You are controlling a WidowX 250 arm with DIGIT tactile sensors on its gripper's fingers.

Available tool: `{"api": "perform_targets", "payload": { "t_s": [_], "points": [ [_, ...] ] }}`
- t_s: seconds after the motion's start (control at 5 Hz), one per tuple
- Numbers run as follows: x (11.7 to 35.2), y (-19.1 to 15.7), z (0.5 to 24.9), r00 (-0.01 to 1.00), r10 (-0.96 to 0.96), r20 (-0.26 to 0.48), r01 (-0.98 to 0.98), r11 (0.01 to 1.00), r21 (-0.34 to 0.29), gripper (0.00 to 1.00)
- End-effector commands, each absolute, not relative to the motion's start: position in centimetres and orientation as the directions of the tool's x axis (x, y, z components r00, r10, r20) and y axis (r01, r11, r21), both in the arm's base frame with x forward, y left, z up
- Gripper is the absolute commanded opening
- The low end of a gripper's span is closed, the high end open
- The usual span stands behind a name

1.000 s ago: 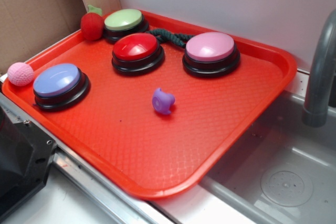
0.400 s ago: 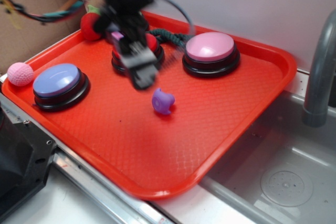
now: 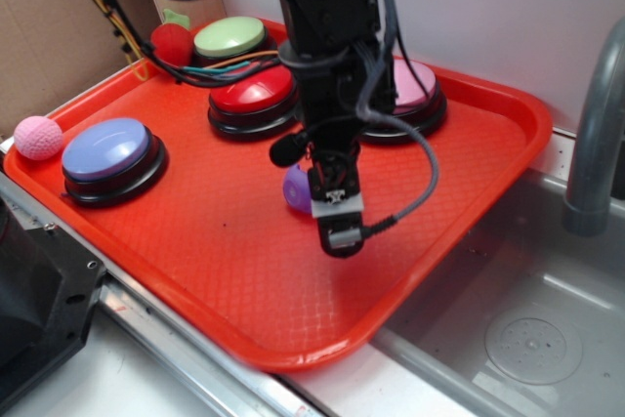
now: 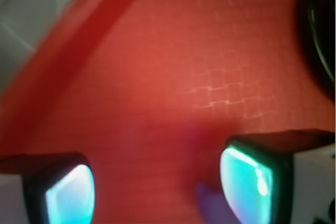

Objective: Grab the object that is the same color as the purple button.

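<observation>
The small glossy purple toy [image 3: 296,188] lies mid-tray, half hidden behind my arm. In the wrist view a bit of it [image 4: 212,205] shows at the bottom edge, close to the right finger. My gripper [image 3: 332,217] hangs low over the tray just right of the toy, with its jaws wide apart and nothing between them; in the wrist view the gripper [image 4: 157,187] frames bare red tray. The periwinkle button [image 3: 105,151] on a black base sits at the tray's left side, well away from the gripper.
The red tray [image 3: 469,183] also holds a red button [image 3: 250,93], a green button [image 3: 230,38], a pink-topped button [image 3: 415,85] partly behind the arm, and a red strawberry toy [image 3: 171,44]. A pink ball [image 3: 37,137] sits at the left rim. A sink [image 3: 527,339] and faucet [image 3: 596,134] lie to the right.
The arm came into view from the back left, swept across the tray and dropped down beside the purple toy. The toy and buttons have not moved.
</observation>
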State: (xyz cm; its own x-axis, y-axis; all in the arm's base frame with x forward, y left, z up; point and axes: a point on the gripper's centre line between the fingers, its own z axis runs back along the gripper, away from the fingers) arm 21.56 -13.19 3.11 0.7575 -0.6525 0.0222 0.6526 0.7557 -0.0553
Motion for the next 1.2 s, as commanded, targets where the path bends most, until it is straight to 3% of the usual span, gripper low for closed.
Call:
{"api": "perform_targets", "payload": {
  "t_s": [0.0, 0.4, 0.6, 0.8, 1.0],
  "points": [
    [20.9, -11.2, 3.7, 0.798, -0.602, 0.021, 0.602, 0.798, -0.020, 1.00],
    [19.6, -9.8, 3.6, 0.843, -0.537, 0.027, 0.537, 0.842, -0.045, 0.99],
    [19.8, -10.3, 2.9, 0.843, -0.537, 0.009, 0.537, 0.842, -0.052, 0.00],
    [20.2, -11.0, 2.5, 0.835, -0.550, -0.007, 0.550, 0.834, -0.045, 0.00],
    [20.3, -11.5, 3.9, 0.830, -0.557, 0.001, 0.557, 0.830, -0.036, 0.00]
  ]
}}
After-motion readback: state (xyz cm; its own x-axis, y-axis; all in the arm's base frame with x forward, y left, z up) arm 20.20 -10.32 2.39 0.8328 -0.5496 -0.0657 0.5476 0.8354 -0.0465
